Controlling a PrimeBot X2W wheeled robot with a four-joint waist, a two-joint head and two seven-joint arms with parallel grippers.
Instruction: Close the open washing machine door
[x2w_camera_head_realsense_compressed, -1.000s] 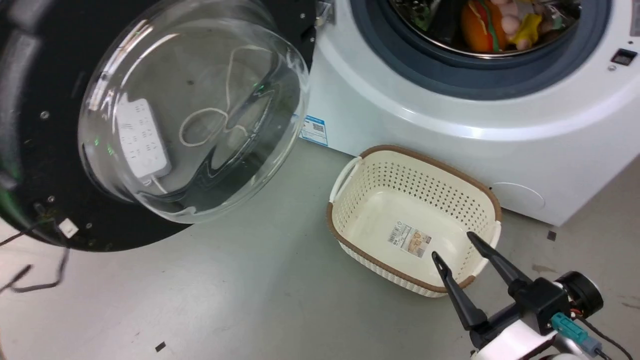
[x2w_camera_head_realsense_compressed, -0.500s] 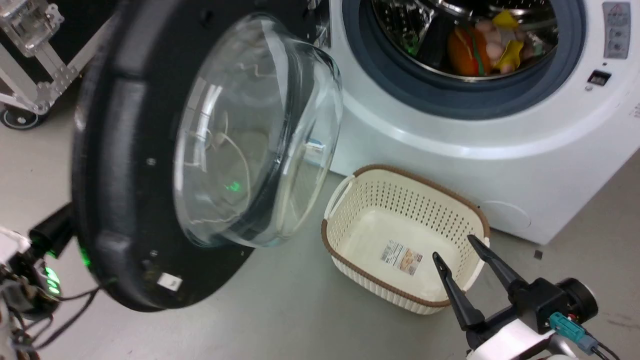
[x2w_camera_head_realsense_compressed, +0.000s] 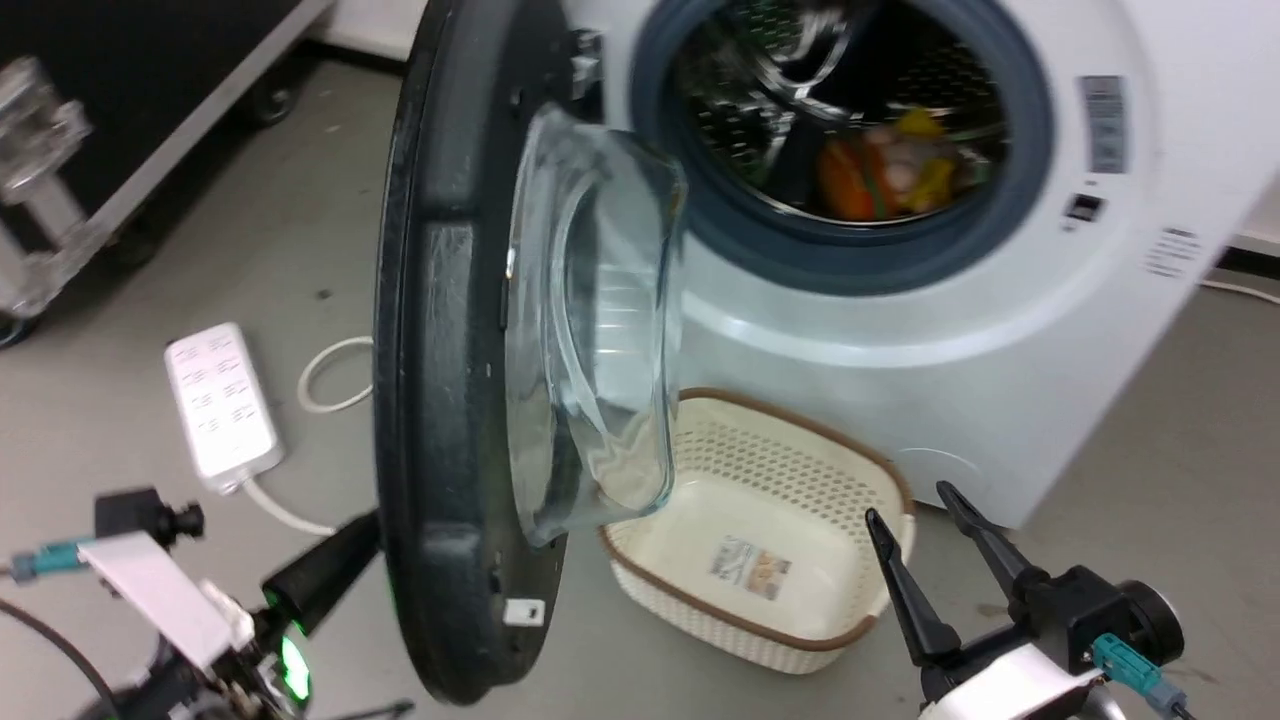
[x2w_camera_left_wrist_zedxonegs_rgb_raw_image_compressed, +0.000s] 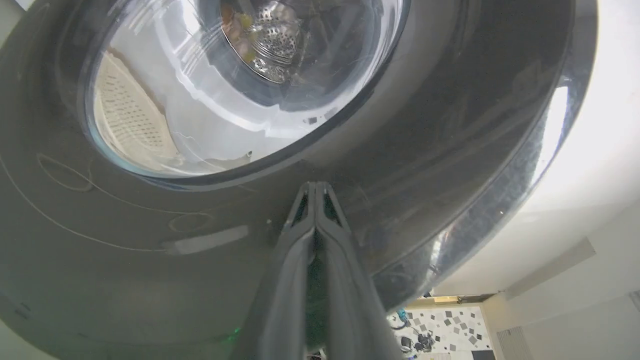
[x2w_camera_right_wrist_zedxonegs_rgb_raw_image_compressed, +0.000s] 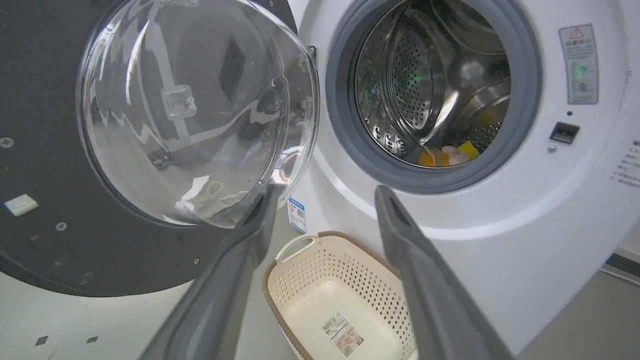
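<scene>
**Now edge-on: door roughly halfway home**

Over the last 1 second the washing machine door has swung from lying wide open, its inner face and glass bowl turned toward the head camera, to standing almost edge-on at the centre left of the head view. The head camera has shifted as well, so the washing machine sliding to the lower left is not a move of the machine itself.

Behind that swing is the left tool, which has come into the lower left of the head view. In the left wrist view its 2 fingers are pressed together with nothing between them, tips set against the door's glossy outer rim just under the glass. The right tool has kept its place at the lower right, jaws spread and holding nothing, above the near edge of the cream basket.

By my reading the closing is about half done: the porthole gapes open, with coloured items visible in the drum. The push likely has to carry on until the door's free edge meets the front panel. Whether the bowl clears the basket below it, I cannot tell.
</scene>
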